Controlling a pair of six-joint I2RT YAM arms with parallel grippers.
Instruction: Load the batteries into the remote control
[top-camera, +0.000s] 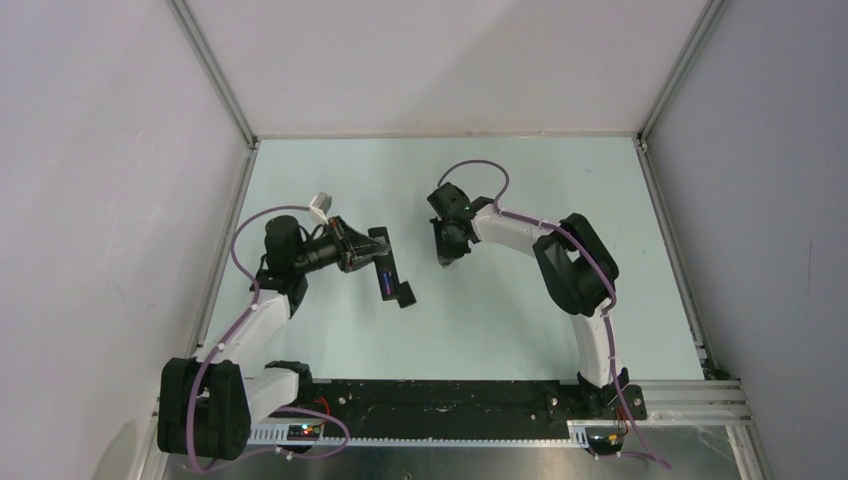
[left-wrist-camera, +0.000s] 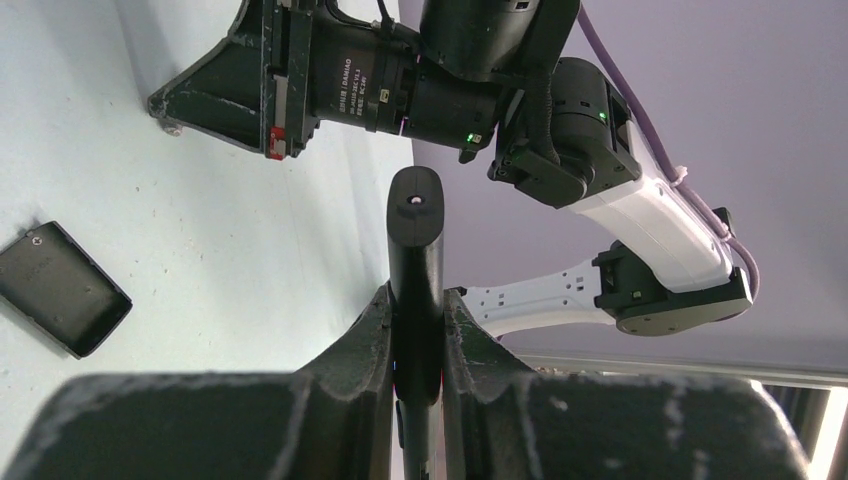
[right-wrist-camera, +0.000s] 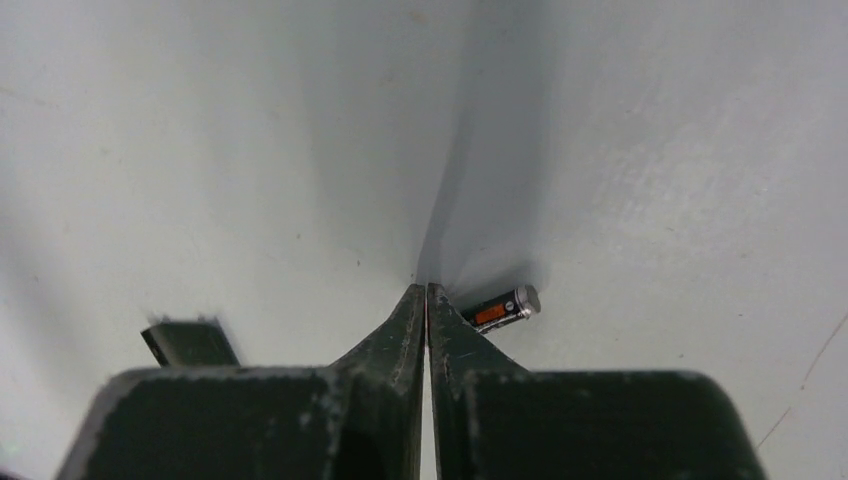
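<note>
We noted the left gripper (left-wrist-camera: 415, 300) clamping the stiff remote control (left-wrist-camera: 414, 230), the right gripper (right-wrist-camera: 427, 290) closed empty beside a light, roll-prone battery (right-wrist-camera: 500, 308), probably best pinched mid-barrel.

The top view looks steeply down from above and behind, far enough off to take in the whole pale green flat surface (top-camera: 520, 320), the white-and-black jointed left arm (top-camera: 240, 335) and its twin, the right arm (top-camera: 580, 270). The left wrist view sits close behind the left tool (left-wrist-camera: 417, 300). It sights along the slim black bar-shaped remote control (left-wrist-camera: 415, 240) toward the right tool (left-wrist-camera: 168, 105) and the lilac-grey wall (left-wrist-camera: 700, 90); the top view shares these. The right wrist view faces down at the surface from very near, over its own closed tips, sharing that patch with the left wrist view.
</note>
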